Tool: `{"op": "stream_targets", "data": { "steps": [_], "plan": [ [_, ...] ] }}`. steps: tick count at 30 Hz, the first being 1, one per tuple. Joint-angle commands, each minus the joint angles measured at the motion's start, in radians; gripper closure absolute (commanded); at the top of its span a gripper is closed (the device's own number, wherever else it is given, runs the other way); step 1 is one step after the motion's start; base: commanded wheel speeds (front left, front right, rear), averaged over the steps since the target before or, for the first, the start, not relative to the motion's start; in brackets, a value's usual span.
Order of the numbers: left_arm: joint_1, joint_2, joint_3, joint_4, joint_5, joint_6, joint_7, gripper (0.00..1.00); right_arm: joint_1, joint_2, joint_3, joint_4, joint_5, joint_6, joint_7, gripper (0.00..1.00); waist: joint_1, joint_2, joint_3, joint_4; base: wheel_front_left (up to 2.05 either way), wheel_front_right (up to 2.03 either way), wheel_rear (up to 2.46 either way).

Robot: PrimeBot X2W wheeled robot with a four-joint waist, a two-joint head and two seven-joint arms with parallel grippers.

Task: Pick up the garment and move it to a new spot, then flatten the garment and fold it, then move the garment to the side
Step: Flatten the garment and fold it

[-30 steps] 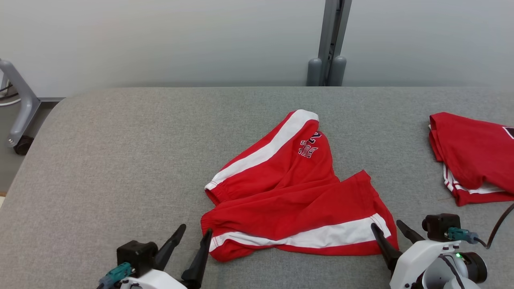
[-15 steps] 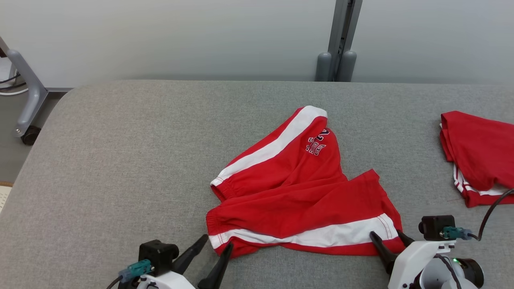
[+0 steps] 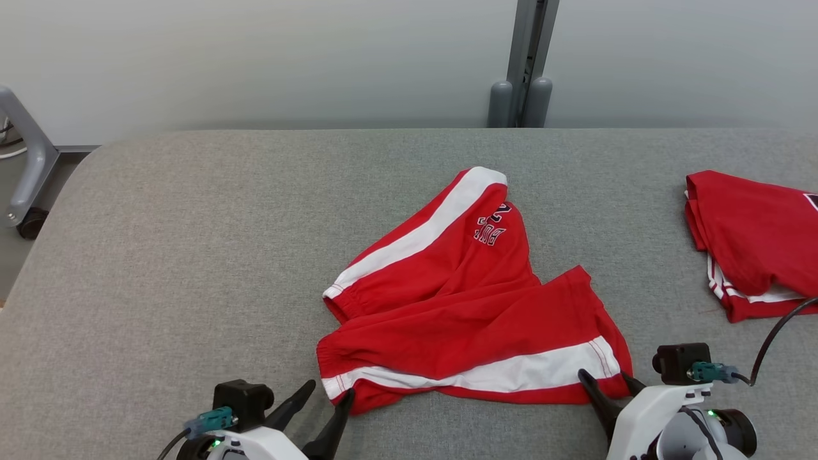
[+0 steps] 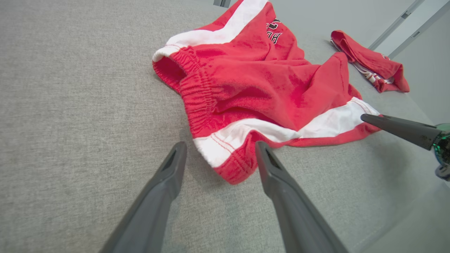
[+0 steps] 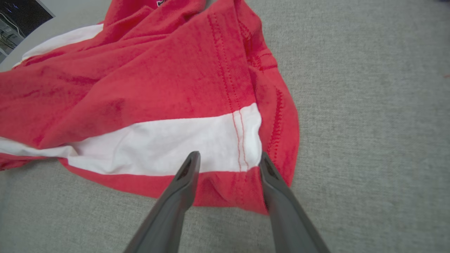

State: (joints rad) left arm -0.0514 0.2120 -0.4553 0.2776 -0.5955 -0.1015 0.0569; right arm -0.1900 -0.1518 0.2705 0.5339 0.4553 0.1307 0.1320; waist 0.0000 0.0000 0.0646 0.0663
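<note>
- Near the front edge of the table (image 3: 192,255), the red shorts (image 3: 473,306) lie rumpled. One leg is thrown up towards the far side and the other runs along the near side, neither flat nor folded.
- The left gripper (image 3: 330,387) has its jaws wide apart, astride the waistband corner at the near left, with nothing held.
- The right gripper (image 3: 603,374) has its tips on the white-striped hem corner at the near right. Its jaws are apart, and I see no pinch on the cloth.
- I judge this to be a two-corner hold being taken. It would suit lifting the shorts to a new spot, or equally pulling them out flat.
- Either way, both jaws need to close on the edge cloth itself, deep enough that the thin hem does not slip out.
- The tabletop is a grey woven pad, soft-looking, with rounded corners.
- Another red garment (image 3: 754,236) lies folded at the right edge, well apart from the shorts.
- Behind the table are a pale wall (image 3: 255,64) and a grey post (image 3: 524,64), and a wheeled frame (image 3: 25,166) stands off to the left.
</note>
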Motion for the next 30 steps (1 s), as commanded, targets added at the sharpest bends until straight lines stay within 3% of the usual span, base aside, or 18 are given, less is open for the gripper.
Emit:
{"op": "stream_targets", "data": {
  "steps": [1,6,15,17,18,19,21,23,24,30],
  "plan": [
    [-0.02,0.006,0.01,0.009,-0.005,0.009,-0.006,0.0,0.012,-0.001,0.002,-0.009,-0.005,0.0,0.004,0.22,0.0,0.0,0.0,-0.004,0.0,0.0,0.0],
    [-0.023,0.006,0.025,0.034,-0.02,0.024,-0.009,0.0,0.019,0.005,0.006,-0.039,-0.002,0.0,0.012,0.19,0.0,0.0,0.005,-0.012,0.0,0.0,0.0],
    [-0.047,-0.011,-0.01,0.073,-0.087,-0.016,0.009,0.0,0.014,0.004,-0.002,-0.058,-0.003,0.0,0.005,0.2,0.0,0.0,0.01,-0.017,0.0,0.0,0.0],
    [-0.05,-0.012,-0.019,0.083,-0.096,-0.02,0.011,0.0,0.011,0.006,-0.003,-0.058,-0.005,0.0,0.0,0.24,0.0,0.0,0.009,-0.018,0.0,0.0,0.0],
    [-0.053,-0.011,-0.023,0.087,-0.101,-0.021,0.008,0.05,0.008,0.007,-0.003,-0.059,-0.006,0.0,-0.003,0.29,0.0,0.0,0.009,-0.019,0.0,0.0,0.0],
    [-0.056,-0.01,-0.024,0.087,-0.106,-0.023,0.004,0.29,0.006,0.007,-0.003,-0.059,-0.006,0.0,-0.006,0.47,0.0,0.0,0.009,-0.019,0.0,0.0,0.0],
    [-0.061,-0.009,-0.03,0.086,-0.116,-0.024,-0.001,1.0,0.005,0.008,-0.004,-0.056,-0.006,0.0,-0.014,0.65,0.0,0.0,0.007,-0.019,0.0,0.0,0.0],
    [-0.06,-0.004,-0.042,0.083,-0.126,-0.027,0.008,1.0,0.005,0.008,-0.005,-0.052,-0.003,0.0,-0.022,0.96,0.0,0.0,0.004,-0.018,0.0,0.0,0.0],
    [-0.062,0.0,-0.045,0.08,-0.127,-0.028,0.001,1.0,0.005,0.01,-0.004,-0.052,0.0,0.0,-0.027,1.0,0.0,0.0,0.002,-0.017,0.0,0.0,0.0],
    [-0.064,0.019,-0.049,0.06,-0.134,-0.028,-0.023,1.0,0.001,0.009,-0.01,-0.054,0.0,0.0,-0.075,1.0,0.0,0.0,-0.011,-0.012,0.0,0.0,0.0]
  ]
}}
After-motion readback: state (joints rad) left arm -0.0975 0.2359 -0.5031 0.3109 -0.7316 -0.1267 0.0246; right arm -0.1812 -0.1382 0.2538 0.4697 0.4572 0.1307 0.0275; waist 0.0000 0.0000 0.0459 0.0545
